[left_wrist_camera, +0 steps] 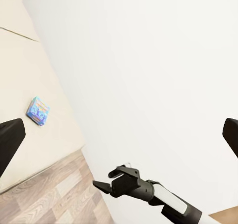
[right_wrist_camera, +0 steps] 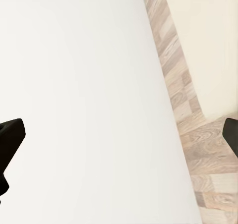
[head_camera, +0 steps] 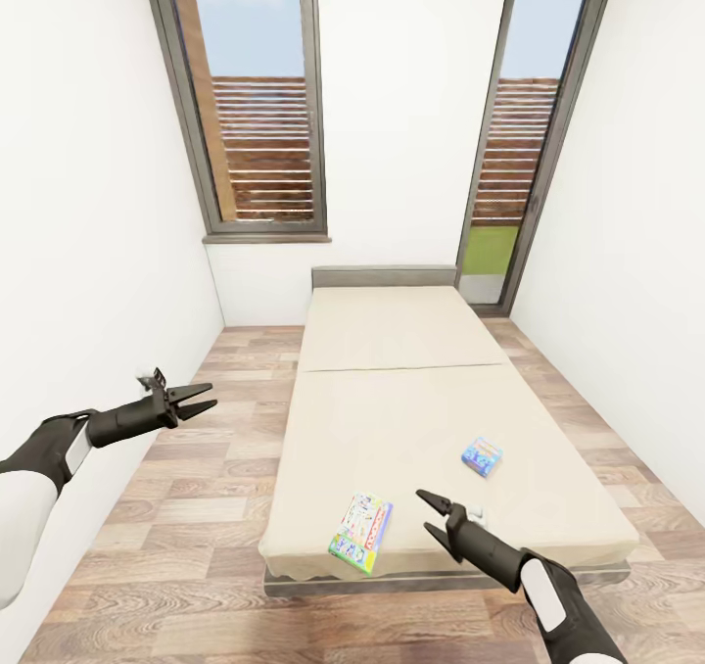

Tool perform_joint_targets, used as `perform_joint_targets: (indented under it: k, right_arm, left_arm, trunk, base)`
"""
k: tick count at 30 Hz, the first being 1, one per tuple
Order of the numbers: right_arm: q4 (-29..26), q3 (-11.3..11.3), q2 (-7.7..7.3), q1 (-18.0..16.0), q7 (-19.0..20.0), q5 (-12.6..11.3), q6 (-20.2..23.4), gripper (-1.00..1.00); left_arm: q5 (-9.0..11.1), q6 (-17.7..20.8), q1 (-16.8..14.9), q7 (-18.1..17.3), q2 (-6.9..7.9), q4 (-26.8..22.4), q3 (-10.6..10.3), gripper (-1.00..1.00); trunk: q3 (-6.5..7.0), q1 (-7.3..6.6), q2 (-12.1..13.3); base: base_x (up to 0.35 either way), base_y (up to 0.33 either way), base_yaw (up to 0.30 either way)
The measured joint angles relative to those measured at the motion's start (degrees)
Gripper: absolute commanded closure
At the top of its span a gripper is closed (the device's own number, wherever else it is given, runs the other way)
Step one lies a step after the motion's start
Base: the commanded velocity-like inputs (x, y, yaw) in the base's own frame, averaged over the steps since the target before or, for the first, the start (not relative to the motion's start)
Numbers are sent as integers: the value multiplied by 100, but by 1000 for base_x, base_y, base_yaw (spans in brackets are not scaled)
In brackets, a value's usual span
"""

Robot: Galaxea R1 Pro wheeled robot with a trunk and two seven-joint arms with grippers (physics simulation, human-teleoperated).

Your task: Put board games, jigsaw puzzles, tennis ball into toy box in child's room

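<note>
Above the bed's [head_camera: 411,429] foot, the right end effector [head_camera: 431,512] hangs spread and empty; left end effector [head_camera: 199,400] likewise spread, holding nothing.

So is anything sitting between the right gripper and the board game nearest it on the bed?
Nothing visible. The right gripper hangs open over the bed's near edge, and the multicoloured board game lies flat beside it with only bare mattress between. The blue board game lies apart, further up the bed.
</note>
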Motion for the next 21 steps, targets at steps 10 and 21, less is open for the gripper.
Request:
perform_joint_targets:
  k: [10,21]
  right_arm:
    - [44,-90,21,0,-12,-110,-173,-100]
    - [197,-104,28,0,-66,-122,-234,-100]
  left_arm:
    - [5,7,0,5,-9,0,-8,-100]
    - [8,7,0,-2,-5,-25,-10,-100]
  trunk:
    - [-180,220,-402]
    - [-379,462,-844]
  base:
    - [0,0,0]
    - [0,0,0]
